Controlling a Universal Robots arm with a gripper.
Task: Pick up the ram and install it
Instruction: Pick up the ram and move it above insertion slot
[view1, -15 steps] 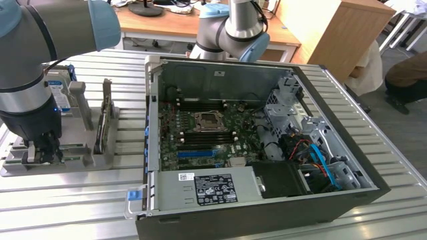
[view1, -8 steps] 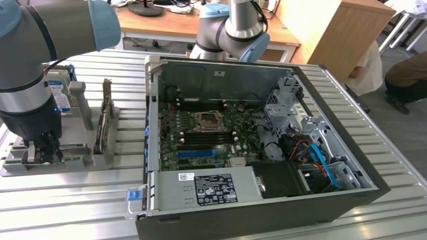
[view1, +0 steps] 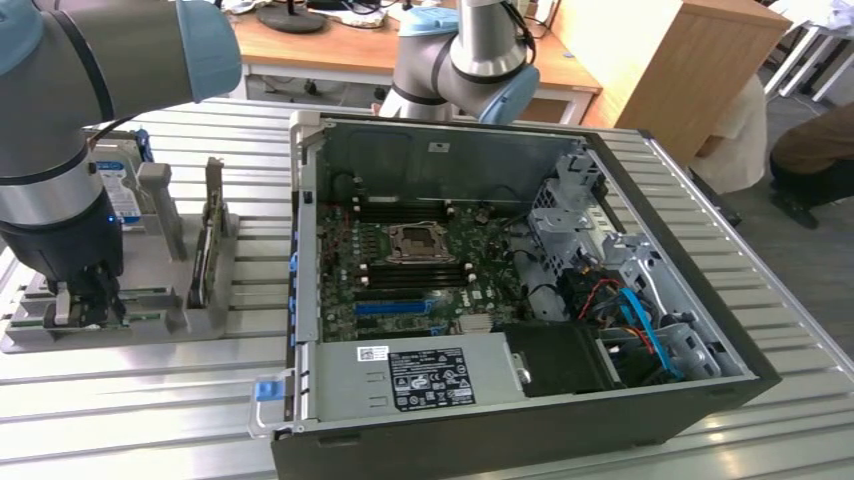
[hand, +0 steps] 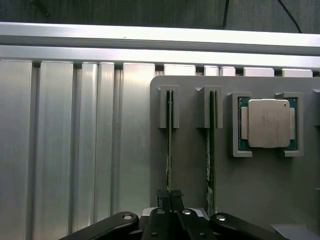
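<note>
While the arm is bending down at the exterior view's left, its pincer (view1: 80, 300) is sitting low on the gray holder (view1: 200, 318) on the bench (view1: 134, 400). From the wrist view, the fingertips (hand: 163, 196) are pressing together on the middle of the ram (hand: 169, 140). The ram is standing on its thin edge, and its far end is sitting in a slot of the holder. A second stick (hand: 210, 150) is standing just beside it, and nothing is touching it. A silver chip (hand: 268, 123) is lying in its own frame past that. Further right in the exterior view, the open computer (view1: 534, 430) is lying on the bench with its board (view1: 441, 265) showing. So the grab looks done. The ram does not look lifted yet, and it is not in the computer yet.
</note>
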